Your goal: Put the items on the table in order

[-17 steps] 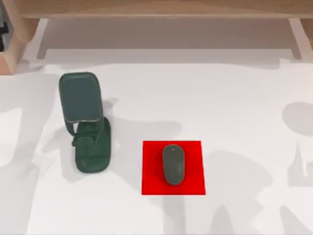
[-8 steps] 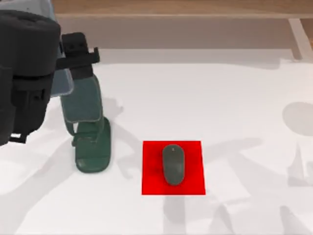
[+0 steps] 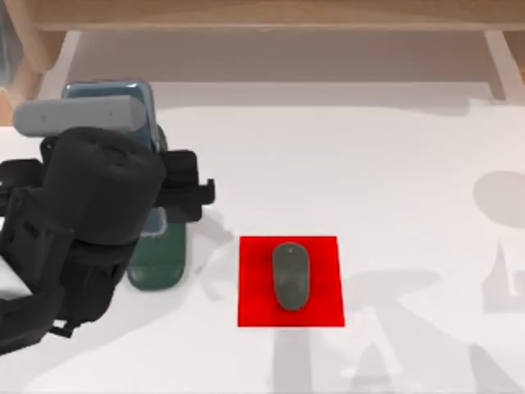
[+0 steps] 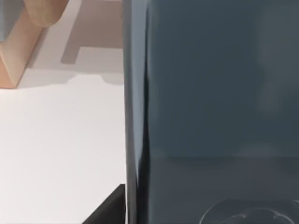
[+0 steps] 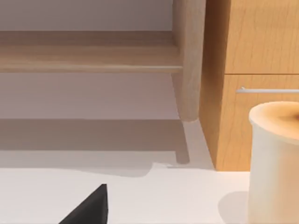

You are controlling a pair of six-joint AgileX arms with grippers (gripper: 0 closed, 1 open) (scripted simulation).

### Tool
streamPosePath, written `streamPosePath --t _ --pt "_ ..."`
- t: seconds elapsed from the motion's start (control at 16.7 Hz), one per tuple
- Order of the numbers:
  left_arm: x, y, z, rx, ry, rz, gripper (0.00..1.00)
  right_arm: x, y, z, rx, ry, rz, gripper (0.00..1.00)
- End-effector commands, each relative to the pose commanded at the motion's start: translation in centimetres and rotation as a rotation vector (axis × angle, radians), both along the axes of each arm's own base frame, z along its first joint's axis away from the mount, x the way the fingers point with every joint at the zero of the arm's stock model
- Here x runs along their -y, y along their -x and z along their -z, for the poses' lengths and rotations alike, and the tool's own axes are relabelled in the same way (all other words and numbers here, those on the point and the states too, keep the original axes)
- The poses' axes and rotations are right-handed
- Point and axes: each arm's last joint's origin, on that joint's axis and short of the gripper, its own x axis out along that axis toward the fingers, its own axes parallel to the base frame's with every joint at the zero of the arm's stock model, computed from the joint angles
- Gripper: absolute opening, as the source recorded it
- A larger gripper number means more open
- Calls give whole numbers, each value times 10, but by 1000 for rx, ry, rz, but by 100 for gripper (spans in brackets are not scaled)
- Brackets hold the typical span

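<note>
Nearest you, the mouse [image 3: 290, 276] lies lengthwise on the red square [image 3: 254, 308], already in its place on the table [image 3: 394, 164]. Further back on the table's left side, your left arm covers most of the dark green stand [image 3: 164, 258], and the phone [image 3: 135, 103] stands up just behind it, over the stand's cradle; in the left wrist view the phone [image 4: 210, 93] looms right against the camera. You cannot tell whether the left gripper grips it or is parted. If you withdraw sideways, the arm could clip the phone and tip it off the stand. Your right arm is out of the top view, facing the wooden shelf [image 5: 93, 56]
</note>
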Motion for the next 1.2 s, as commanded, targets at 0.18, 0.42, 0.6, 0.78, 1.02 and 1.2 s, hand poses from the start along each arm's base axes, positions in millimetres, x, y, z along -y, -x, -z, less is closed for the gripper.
streamPosePath --t 0.18,0.42,0.6,0.78,1.02,1.2 --pt "0 -1 0 -2 -5 -2 0 0 0 0 0 0 0 100" --pt "-1 7 -17 47 -16 0 0 0 0 0 0 0 0 100" --pt "-1 13 -26 77 -32 4 0 0 0 0 0 0 0 100" --pt "0 5 -18 62 -54 8 0 0 0 0 0 0 0 100" --pt "2 -23 9 18 -37 7 0 0 0 0 0 0 0 100" --pt "-1 -42 21 2 -5 1 0 0 0 0 0 0 0 100"
